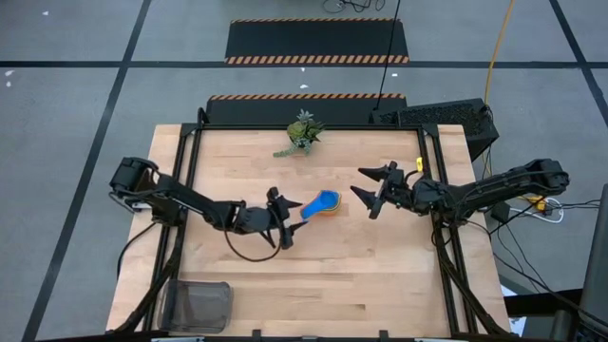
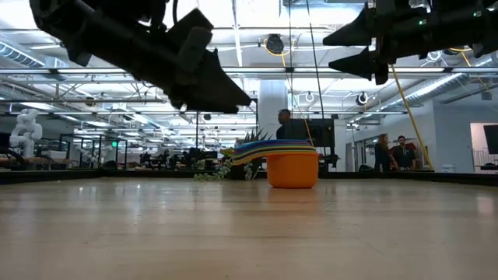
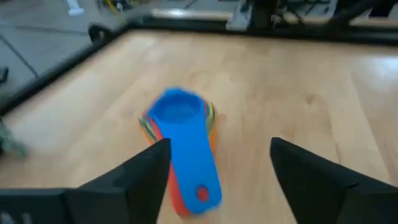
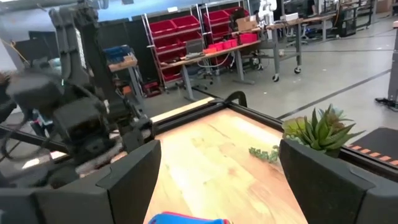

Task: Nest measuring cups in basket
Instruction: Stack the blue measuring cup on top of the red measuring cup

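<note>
**Nested cup stack lies between two open grippers, closer to the left one**

A wooden table (image 1: 380, 275) seen from above carries a stack of measuring cups (image 1: 323, 203) near its centre, nested one inside another with a blue cup on top and an orange one at the bottom. The stack stands on the bare wood, not in the basket (image 1: 198, 306), which sits well apart at the table's near left corner.

The left gripper (image 1: 282, 219) hovers just beside the stack, on its left-edge side, with its fingers spread apart and nothing between them. In its wrist view the blue handle points back toward this gripper, so the stack's long axis runs roughly along the gripper's line of approach, handle end nearest, bowl end farthest.

The right gripper (image 1: 372, 190) hangs on the opposite side, toward the right edge, jaws wide and empty, somewhat farther from the cups.

A small green plant (image 1: 302, 133) lies near the far edge, clear of both arms.

The left arm looks better placed to take the handle
</note>
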